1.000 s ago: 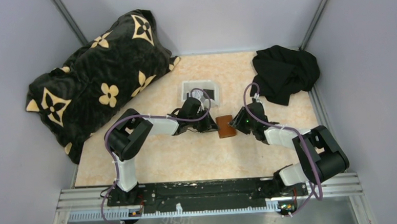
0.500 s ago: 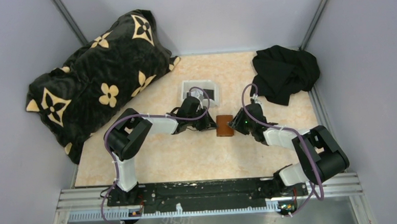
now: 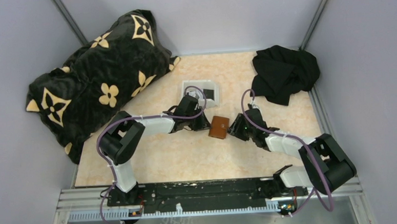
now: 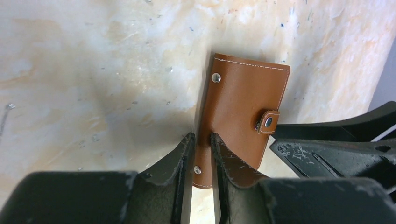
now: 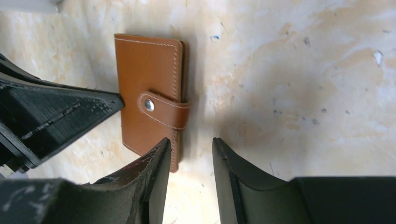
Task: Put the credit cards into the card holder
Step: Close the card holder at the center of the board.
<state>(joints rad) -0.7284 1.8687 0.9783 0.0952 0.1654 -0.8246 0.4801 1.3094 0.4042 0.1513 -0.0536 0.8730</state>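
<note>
Near the middle of the tabletop point(image 3: 158, 160) lies the closed brown leather card holder point(image 3: 219, 127), its snap strap point(image 5: 161, 107) fastened. The left gripper point(image 4: 201, 136) crowds one long edge, jaws narrow with that edge in the gap; I cannot tell whether they pinch it. The right gripper point(image 5: 190, 141) stands at the opposite edge, jaws half apart over bare table, one finger touching the leather. Just beyond, a white tray point(image 3: 185, 85) holds a black credit card point(image 3: 209, 94). A black cloth point(image 3: 285, 72) fills the far right corner, a flowered dark blanket point(image 3: 97, 71) the far left.
</note>
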